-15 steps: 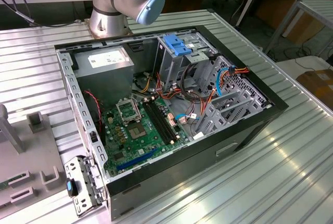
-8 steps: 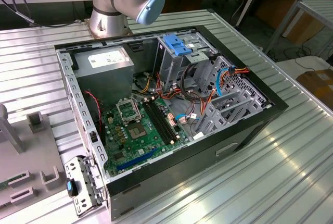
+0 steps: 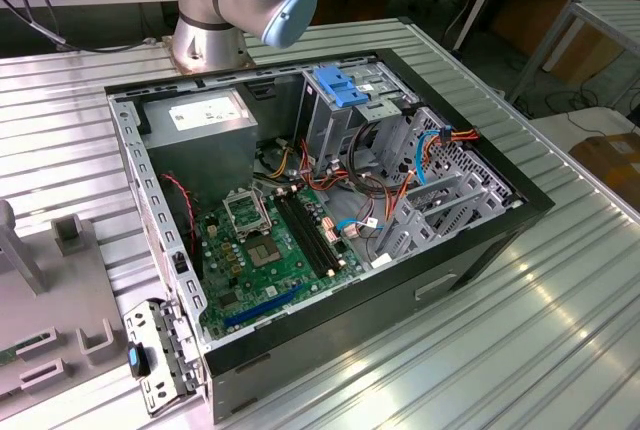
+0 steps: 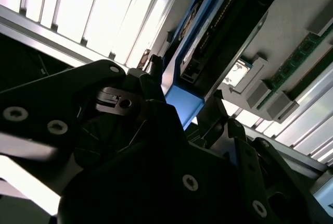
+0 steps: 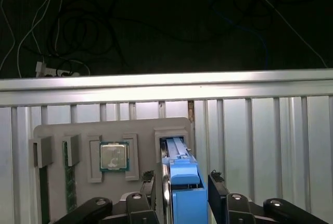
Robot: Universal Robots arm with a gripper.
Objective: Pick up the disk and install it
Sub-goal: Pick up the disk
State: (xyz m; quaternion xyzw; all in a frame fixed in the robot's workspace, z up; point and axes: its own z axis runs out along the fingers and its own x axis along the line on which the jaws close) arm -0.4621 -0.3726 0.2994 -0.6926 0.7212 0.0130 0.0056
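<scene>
Claw (image 5: 183, 182) low over the grey tray (image 5: 52, 133) on the ribbed table (image 5: 260, 140). It straddles the disk (image 5: 184, 195), one jaw on each flat side. Cannot tell whether it is clamped or merely set around the disk; in the first wrist view thin dark gaps show on both sides, in the second wrist view the blue frame end (image 4: 181, 101) looks pinched.

Disk stands on edge, its far end at or in the tray's slot, just beside the chip (image 5: 113, 156) in its pocket. A memory stick (image 5: 68, 182) lies further along the same tray. I judge the disk not lifted clear, or barely so.

In the exterior view the open case (image 3: 530, 205) sits mid-table, right beside the tray at the exterior view's left. Drive cage (image 3: 445, 185) on the exterior view's right holds cables and bare metal, no disk seated that I can make out. Blue bracket (image 3: 340, 85) sits atop the rear cage.

Progress: early. Approach made, grasp under way at best. Carry to the case and seating in the cage not yet done.
</scene>
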